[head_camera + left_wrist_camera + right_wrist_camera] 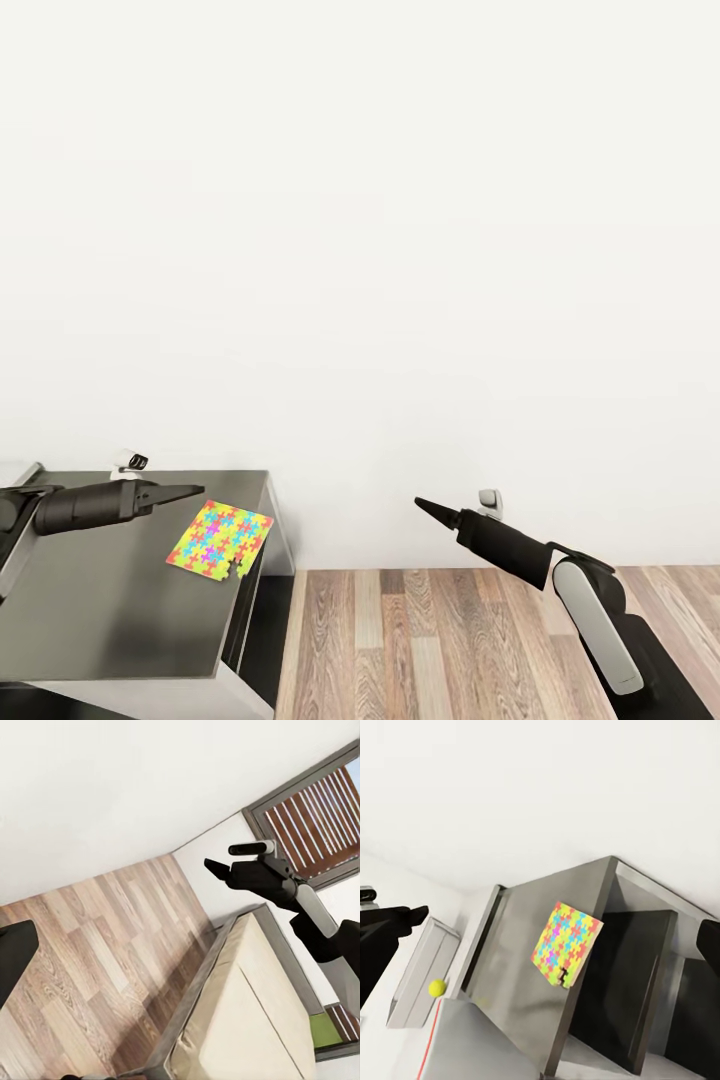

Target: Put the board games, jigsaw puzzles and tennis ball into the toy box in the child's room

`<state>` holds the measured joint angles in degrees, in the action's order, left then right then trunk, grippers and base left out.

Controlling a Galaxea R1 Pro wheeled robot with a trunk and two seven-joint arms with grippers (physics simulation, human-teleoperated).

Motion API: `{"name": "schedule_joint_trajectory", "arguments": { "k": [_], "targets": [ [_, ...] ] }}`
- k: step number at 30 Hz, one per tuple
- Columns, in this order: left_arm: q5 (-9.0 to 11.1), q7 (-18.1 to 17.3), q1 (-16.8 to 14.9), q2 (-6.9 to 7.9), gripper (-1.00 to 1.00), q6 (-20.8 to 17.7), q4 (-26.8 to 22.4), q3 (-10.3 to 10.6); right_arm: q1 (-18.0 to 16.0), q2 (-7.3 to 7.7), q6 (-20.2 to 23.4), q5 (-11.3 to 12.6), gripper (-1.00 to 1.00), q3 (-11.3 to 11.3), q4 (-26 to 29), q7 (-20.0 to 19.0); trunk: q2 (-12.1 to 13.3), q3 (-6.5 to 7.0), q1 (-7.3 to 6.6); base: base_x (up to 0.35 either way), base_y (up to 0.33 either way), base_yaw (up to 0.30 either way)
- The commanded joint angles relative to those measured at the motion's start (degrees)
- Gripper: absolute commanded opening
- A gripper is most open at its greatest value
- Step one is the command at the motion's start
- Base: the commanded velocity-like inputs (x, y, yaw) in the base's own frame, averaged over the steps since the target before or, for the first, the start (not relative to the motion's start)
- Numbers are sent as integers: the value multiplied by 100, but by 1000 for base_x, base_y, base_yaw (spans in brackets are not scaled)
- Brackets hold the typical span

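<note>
Item, lower left of the head view: left tool [195, 491], fingers open wide apart, nothing held, hanging above the dark tabletop [100, 600] and just short of the puzzle. Item, lower right of the head view: right tool [422, 504], likewise open and empty, over the wood-plank floor [420, 640], well apart from the tabletop; it also shows at upper right in the left wrist view [211, 866]. Item, beside the left tool: one jigsaw puzzle [220, 541], a flat bright sheet lying at the right edge of the tabletop, one corner at or slightly over the rim; it sits mid-frame in the right wrist view [565, 943]. Item, lower left of the right wrist view: tennis ball [436, 988], yellow-green, beside a pale grey tray that is probably the toy box [424, 967]; whether it lies inside cannot be told. Item, lower half of the left wrist view: bed [247, 1012], beige mattress in a dark frame. Item, farthest: plain white wall [360, 200]. Handling note, as judgement: the step in hand looks to be picking up the puzzle with the left tool. The sheet is thin and flat, so the fingers, already open, should come in low at the overhanging corner and pinch across the edge, not press down from above; a careless nudge could push it off onto the floor.
</note>
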<state>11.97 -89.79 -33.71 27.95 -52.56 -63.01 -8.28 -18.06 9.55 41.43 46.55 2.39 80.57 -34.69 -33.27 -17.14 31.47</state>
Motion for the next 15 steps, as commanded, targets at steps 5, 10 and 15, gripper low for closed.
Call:
{"name": "schedule_joint_trajectory", "arguments": {
  "k": [5, 10, 15],
  "targets": [
    [-1, -21, -4, 7, 100, -54, 4, 2, -4, 3, 33, 30, 100, 2, -2, 6, -8, -9, 2, -1, 0, 0],
    [-1, -21, -4, 18, 100, -60, 7, -4, -4, 10, 37, 30, 100, -7, 41, 6, -8, -9, 2, -53, 120, 0],
    [6, -21, -4, 25, 100, -53, 21, -4, -4, 11, 42, 35, 100, -5, 47, 6, -8, -9, 2, -22, 86, 0]
  ]
}}
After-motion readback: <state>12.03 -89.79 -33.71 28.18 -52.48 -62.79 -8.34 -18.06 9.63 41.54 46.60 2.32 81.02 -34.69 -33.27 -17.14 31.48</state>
